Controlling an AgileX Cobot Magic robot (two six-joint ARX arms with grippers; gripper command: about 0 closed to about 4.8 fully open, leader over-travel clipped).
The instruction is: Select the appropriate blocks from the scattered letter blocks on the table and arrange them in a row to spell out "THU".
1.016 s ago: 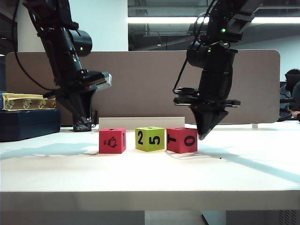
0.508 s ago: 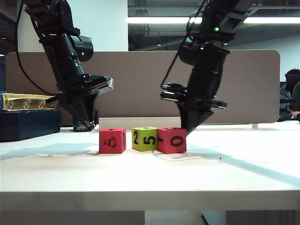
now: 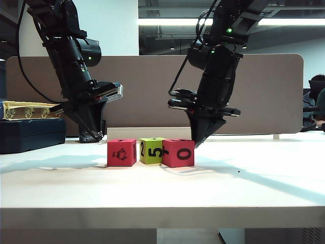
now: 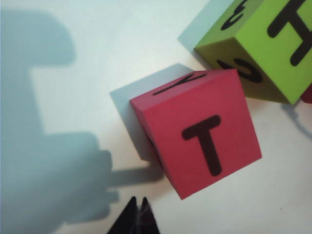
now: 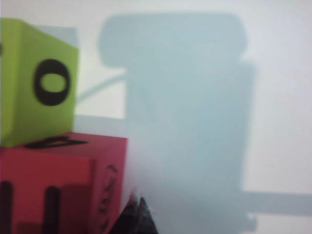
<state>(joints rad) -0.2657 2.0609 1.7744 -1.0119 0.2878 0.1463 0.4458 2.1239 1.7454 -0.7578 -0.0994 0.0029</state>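
On the left of the table [image 3: 61, 178], the left gripper [image 3: 90, 136] hangs behind and to the left of the row, its jaws pressed together and holding nothing; its tip shows just beside the first block in its wrist view. That first pinkish-red block [image 3: 122, 152] stands a little apart from the others, and the left wrist view shows a T on its upper face. Next comes the lime-green block [image 3: 151, 150], whose top carries an H in the same view; it touches or nearly touches the second pinkish-red block [image 3: 178, 153] to its right. The right gripper [image 3: 198, 141], also closed and empty, has its tip against that block's right rear edge. The block's top shows two upright strokes, likely a U, though I cannot tell for certain. The row looks nearly spelled; closing the gap and squaring the blocks seems all that remains.
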